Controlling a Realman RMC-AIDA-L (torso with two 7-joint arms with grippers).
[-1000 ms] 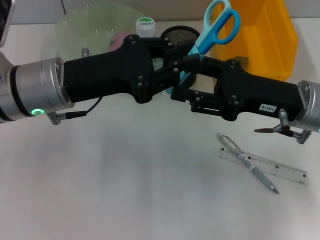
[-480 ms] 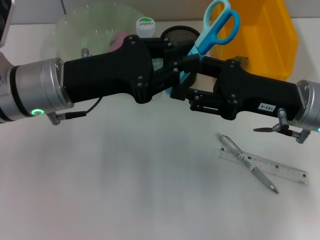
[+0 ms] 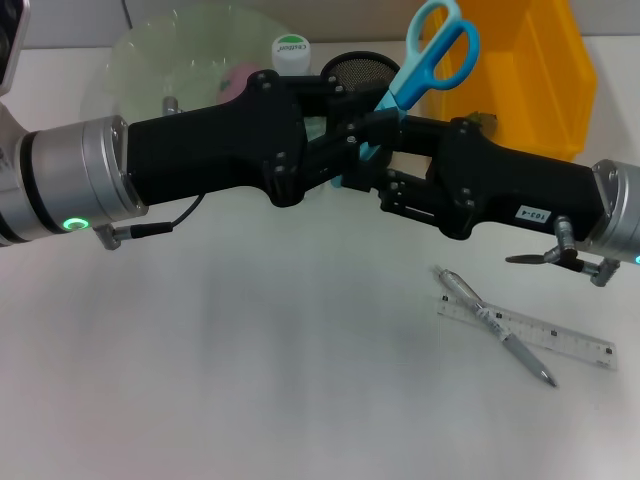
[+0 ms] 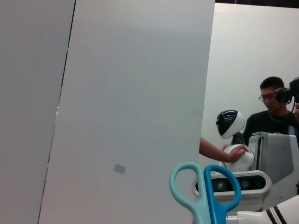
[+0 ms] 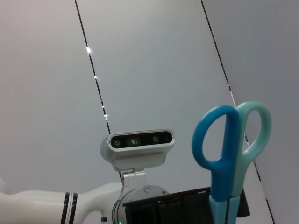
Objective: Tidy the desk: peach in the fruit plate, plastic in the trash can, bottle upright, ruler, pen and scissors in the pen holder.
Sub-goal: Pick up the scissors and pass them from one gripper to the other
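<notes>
Two black arms meet above the white desk (image 3: 250, 400). One pair of blue scissors (image 3: 430, 55) stands handles-up, blades between the left gripper (image 3: 340, 150) and right gripper (image 3: 385, 180); their grip is unclear. One ruler (image 3: 530, 330), one pen (image 3: 495, 325) crossing it.

A white tabletop (image 3: 250, 380) filled the lower part of the head view, evenly lit with soft shadows. In the left wrist view, pale grey wall panels (image 4: 131, 93) covered the left and centre, and a white wall (image 4: 252, 42) stood at upper right. In the right wrist view, grey panels (image 5: 149, 60) were crossed by thin dark seams (image 5: 96, 77) catching glints of light.
</notes>
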